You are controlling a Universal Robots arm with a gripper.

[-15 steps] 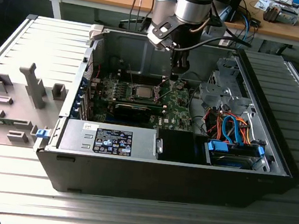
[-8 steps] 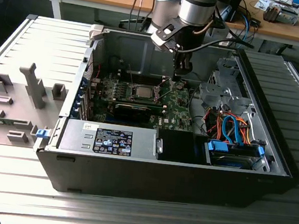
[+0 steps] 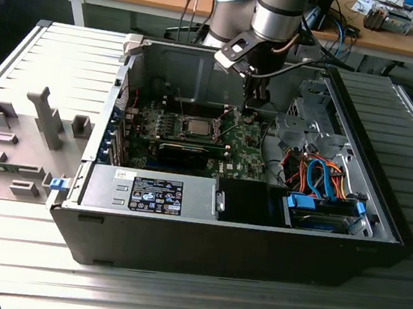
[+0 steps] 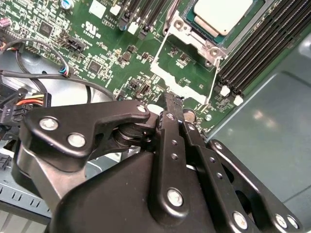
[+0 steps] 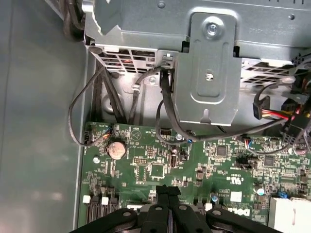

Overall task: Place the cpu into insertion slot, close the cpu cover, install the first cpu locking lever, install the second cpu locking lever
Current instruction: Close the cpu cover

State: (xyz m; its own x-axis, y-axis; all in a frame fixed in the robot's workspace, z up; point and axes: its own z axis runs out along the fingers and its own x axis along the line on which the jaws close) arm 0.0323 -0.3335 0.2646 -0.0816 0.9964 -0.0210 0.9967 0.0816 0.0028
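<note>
Pincer pressed together over the motherboard
The pincer [image 4: 172, 103], fingers closed on nothing, hangs just beside the raised cpu cover [image 4: 187, 31]; beyond it the cpu [image 4: 223, 14] lies in its socket, inside the open computer case [image 3: 202, 71].

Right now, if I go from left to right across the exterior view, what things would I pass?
You'd pass the grey plastic panel → blue clip → cpu → gripper → orange and blue cables.
</note>
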